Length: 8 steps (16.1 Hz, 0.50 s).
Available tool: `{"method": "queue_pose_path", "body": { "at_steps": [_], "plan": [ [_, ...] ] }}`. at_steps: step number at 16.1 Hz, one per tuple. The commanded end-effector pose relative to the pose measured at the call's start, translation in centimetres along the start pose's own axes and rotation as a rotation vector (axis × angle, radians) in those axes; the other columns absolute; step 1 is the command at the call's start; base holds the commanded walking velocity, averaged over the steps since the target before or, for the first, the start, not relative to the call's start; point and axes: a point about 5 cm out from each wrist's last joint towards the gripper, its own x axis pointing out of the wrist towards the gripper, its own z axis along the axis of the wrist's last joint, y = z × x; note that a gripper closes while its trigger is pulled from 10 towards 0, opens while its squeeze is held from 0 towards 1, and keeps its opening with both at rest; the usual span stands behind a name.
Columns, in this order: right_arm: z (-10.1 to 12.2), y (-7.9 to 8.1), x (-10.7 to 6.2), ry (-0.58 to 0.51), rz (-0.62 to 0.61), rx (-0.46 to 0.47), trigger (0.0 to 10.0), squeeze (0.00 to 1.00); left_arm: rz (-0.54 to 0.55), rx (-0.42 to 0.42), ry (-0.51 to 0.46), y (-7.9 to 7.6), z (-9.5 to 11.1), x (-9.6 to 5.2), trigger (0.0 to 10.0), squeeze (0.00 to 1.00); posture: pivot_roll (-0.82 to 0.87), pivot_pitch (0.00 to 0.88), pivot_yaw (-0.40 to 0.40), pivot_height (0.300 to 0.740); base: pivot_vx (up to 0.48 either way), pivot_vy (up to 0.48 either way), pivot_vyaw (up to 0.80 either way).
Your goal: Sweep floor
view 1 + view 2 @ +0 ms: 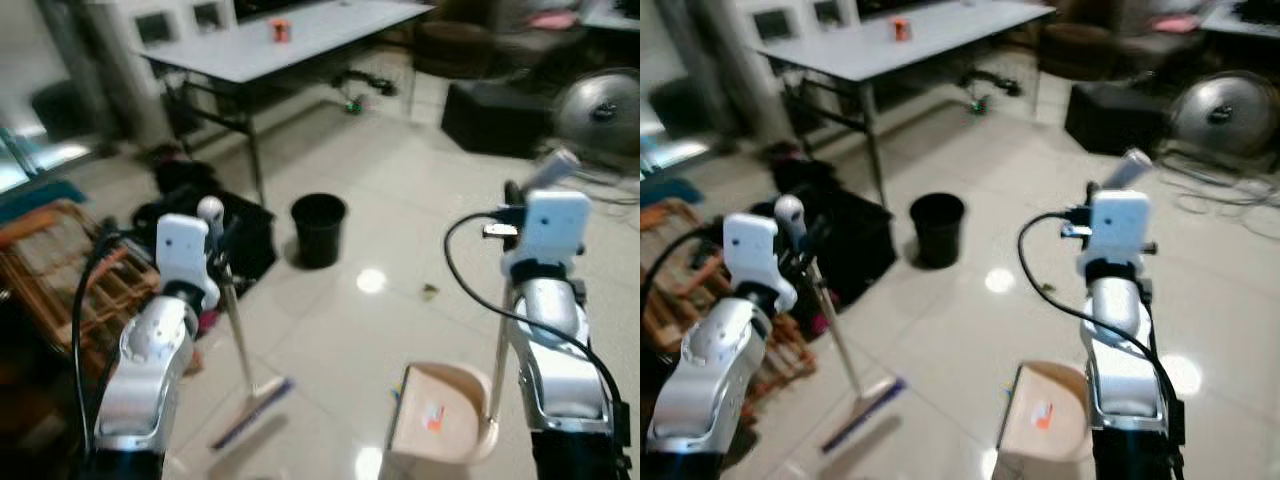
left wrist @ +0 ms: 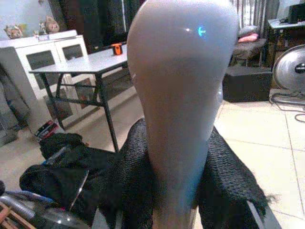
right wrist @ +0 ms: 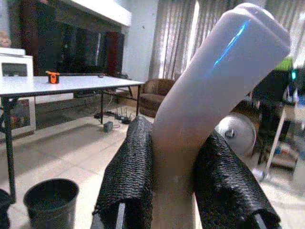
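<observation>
My left gripper [image 1: 212, 240] is shut on the pale handle of a broom [image 1: 238, 330]. The broom's shaft slants down to its flat head [image 1: 252, 410] just above the tiled floor. In the left wrist view the rounded handle top [image 2: 178, 95] stands between the black fingers [image 2: 128, 176]. My right gripper [image 1: 520, 205] is shut on the dustpan handle [image 3: 205, 100], and the beige dustpan [image 1: 440, 420] hangs just above the floor below it. A small scrap of litter [image 1: 430, 291] lies on the tiles ahead of the pan.
A black bin [image 1: 318, 228] stands on the floor ahead. Behind it is a white folding table [image 1: 290, 40] with black bags [image 1: 245, 235] by its leg. A wooden rack [image 1: 60, 270] is at left. A fan [image 1: 600, 110] and a dark box [image 1: 495, 115] are at the far right.
</observation>
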Motion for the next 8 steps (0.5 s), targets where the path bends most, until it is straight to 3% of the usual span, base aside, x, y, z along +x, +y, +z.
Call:
{"method": "queue_pose_path", "body": {
  "at_steps": [1,8],
  "plan": [
    [-0.39,0.02,-0.12,0.007,-0.015,0.033,10.0,0.0,-0.01,0.007,-0.028,-0.03,0.77,0.49,10.0,0.0,0.01,0.0,0.05,0.74,0.0,0.0,0.0],
    [-1.21,-0.4,-0.58,0.027,-0.04,0.051,10.0,0.0,-0.03,-0.006,-0.031,-0.51,0.7,0.78,10.0,0.0,0.0,0.0,0.049,0.74,0.0,0.0,-0.77]
  ]
}}
